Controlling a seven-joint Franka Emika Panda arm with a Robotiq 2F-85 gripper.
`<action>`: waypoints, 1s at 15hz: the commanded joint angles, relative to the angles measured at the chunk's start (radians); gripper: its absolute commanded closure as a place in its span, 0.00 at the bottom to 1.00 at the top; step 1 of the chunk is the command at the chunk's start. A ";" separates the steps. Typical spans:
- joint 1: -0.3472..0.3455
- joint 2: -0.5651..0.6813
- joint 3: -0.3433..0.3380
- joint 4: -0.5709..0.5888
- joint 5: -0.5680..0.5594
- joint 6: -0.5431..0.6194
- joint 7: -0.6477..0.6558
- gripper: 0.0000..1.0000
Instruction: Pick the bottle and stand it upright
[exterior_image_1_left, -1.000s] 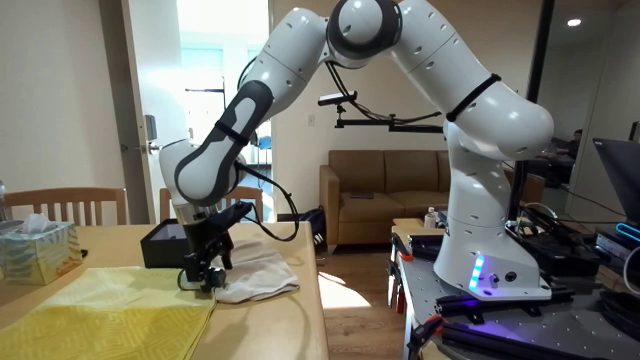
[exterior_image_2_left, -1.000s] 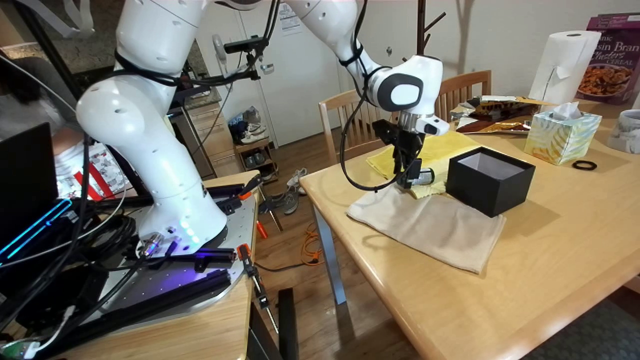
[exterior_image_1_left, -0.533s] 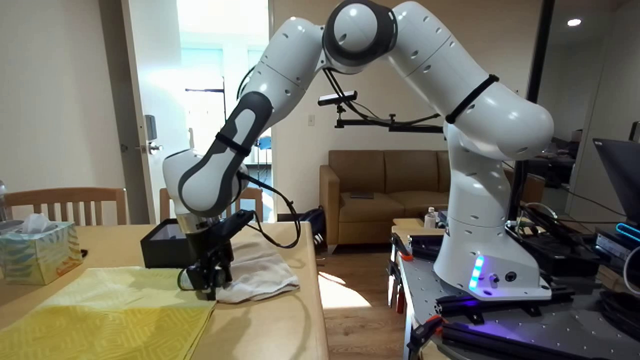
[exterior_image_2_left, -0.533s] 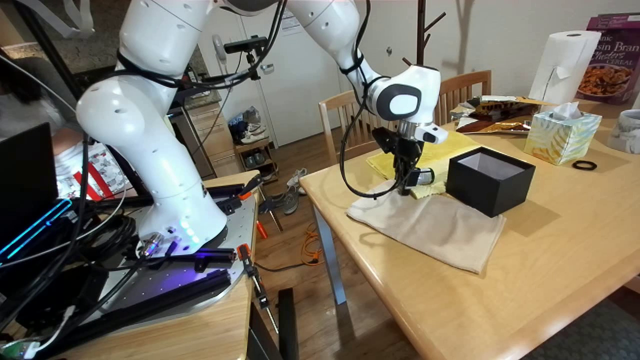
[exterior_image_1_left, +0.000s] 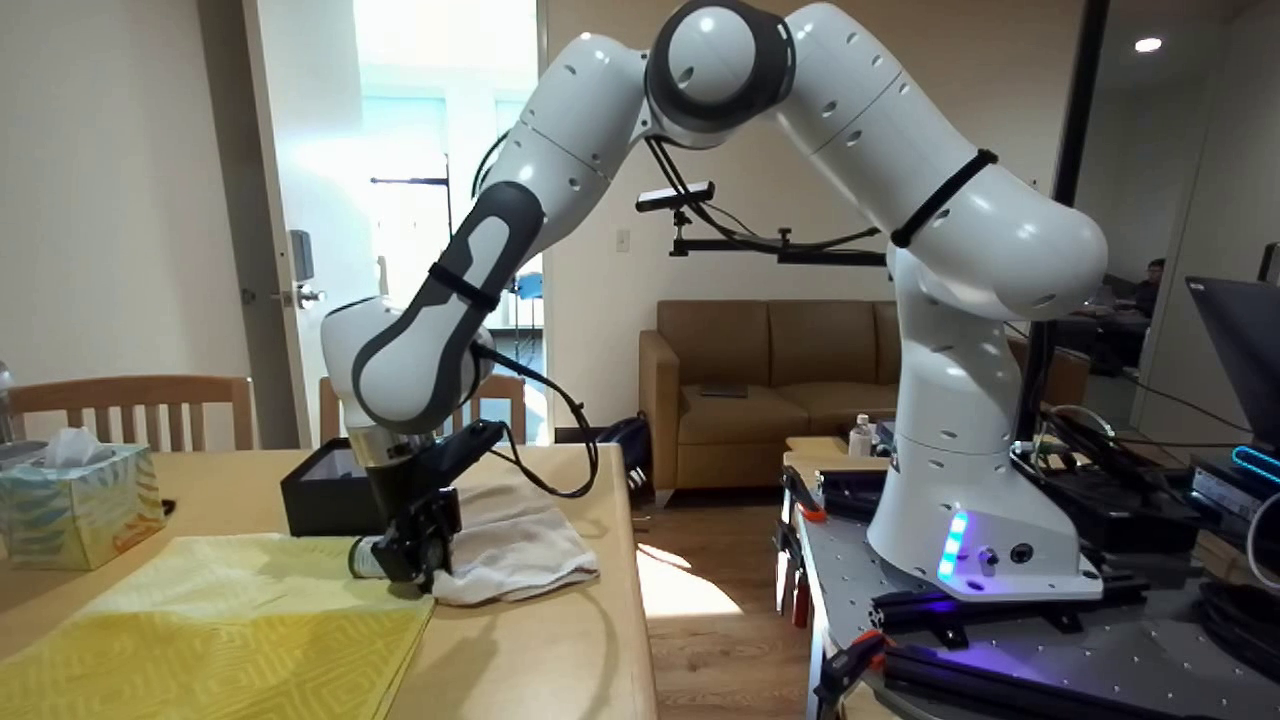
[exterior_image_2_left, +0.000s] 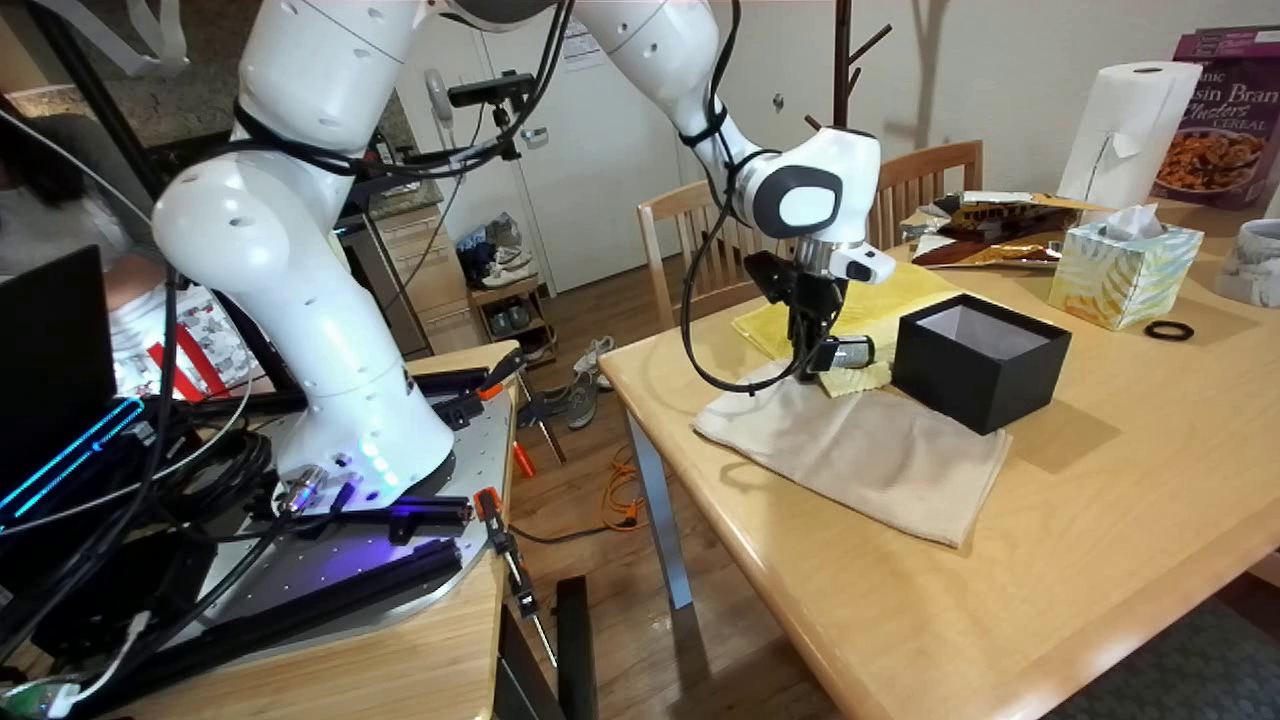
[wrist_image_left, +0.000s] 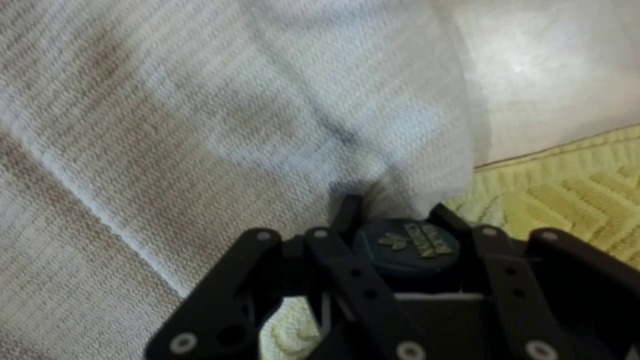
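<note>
Sideways bottle (exterior_image_2_left: 854, 351), dark cap (wrist_image_left: 406, 250) with yellowish lettering and leaf emblem, pinched between the fingers (wrist_image_left: 347, 219).

Table (exterior_image_2_left: 1130, 520) under cloths (exterior_image_2_left: 865, 455), tissue box (exterior_image_2_left: 1125, 270)

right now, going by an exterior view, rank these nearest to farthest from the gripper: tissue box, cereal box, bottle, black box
1. Bottle: in the gripper, between its fingers.
2. Black box: close by, to the right.
3. Tissue box: farther right, past that box.
4. Cereal box: far right, behind the paper towel roll.
</note>
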 joint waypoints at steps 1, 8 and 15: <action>-0.007 0.006 0.003 0.010 0.000 0.002 -0.005 0.37; -0.011 -0.001 0.006 0.006 0.001 0.002 -0.012 0.00; -0.031 -0.024 0.030 -0.005 0.016 0.018 -0.048 0.00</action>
